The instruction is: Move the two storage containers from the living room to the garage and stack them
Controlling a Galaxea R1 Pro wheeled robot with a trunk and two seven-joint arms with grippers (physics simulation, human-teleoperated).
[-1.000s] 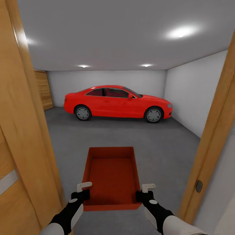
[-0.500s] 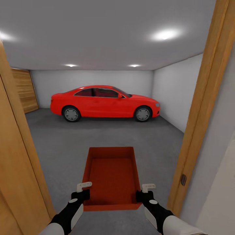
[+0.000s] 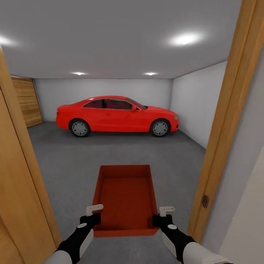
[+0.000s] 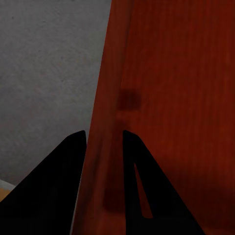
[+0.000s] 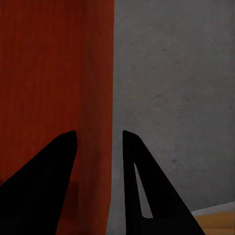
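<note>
— Looking through the doorway, what is the biggest thing ahead?

— The garage (image 3: 110, 55) itself: pale grey walls, recessed ceiling lights, and the dark grey floor (image 3: 121, 154) running back to a red car (image 3: 117, 114) parked side-on against the far wall. A wooden door (image 3: 27, 104) stands in the far left corner. Wooden door frames (image 3: 229, 121) rise close by on either side.

— And the storage container?

— One orange-red storage container (image 3: 126, 198) is carried low in front of the robot, open top up, level, its long sides running away from the camera, above the grey floor.

— How is it carried?

— By both arms. The left gripper (image 3: 94, 212) is clamped on the left wall near the near corner; in the left wrist view its dark fingers (image 4: 54, 186) sit one on each side of that wall. The right gripper (image 3: 165, 213) grips the right wall the same way, with a finger (image 5: 142, 186) outside it over the floor.
</note>
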